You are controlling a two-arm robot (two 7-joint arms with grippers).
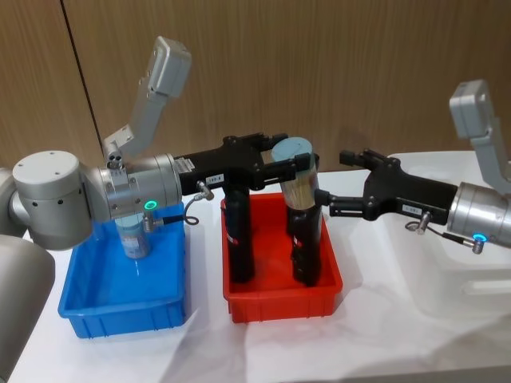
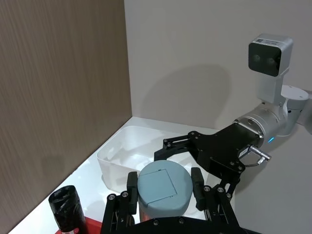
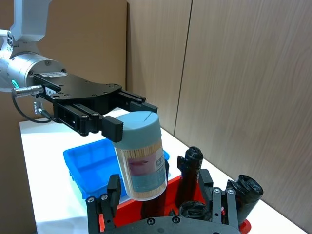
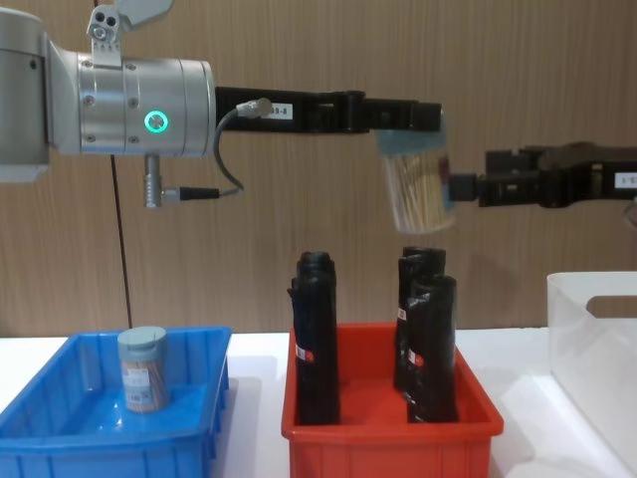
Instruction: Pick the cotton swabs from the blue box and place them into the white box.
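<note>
My left gripper (image 1: 297,162) is shut on the lid end of a cotton swabs tub (image 1: 297,182), which hangs tilted in the air above the red bin (image 1: 281,307). In the chest view the held tub (image 4: 418,191) is well above the black rolls. My right gripper (image 1: 334,180) comes in from the right, open, with its fingertips just short of the tub's lower half (image 3: 141,161). A second cotton swabs tub (image 1: 134,239) stands upright in the blue box (image 1: 120,313). The white box (image 1: 447,279) is at the far right, below my right arm.
Several tall black rolls (image 1: 239,231) stand upright in the red bin, directly under the held tub. The red bin sits between the blue box (image 4: 60,438) and the white box (image 4: 597,329). A wooden wall lies behind the table.
</note>
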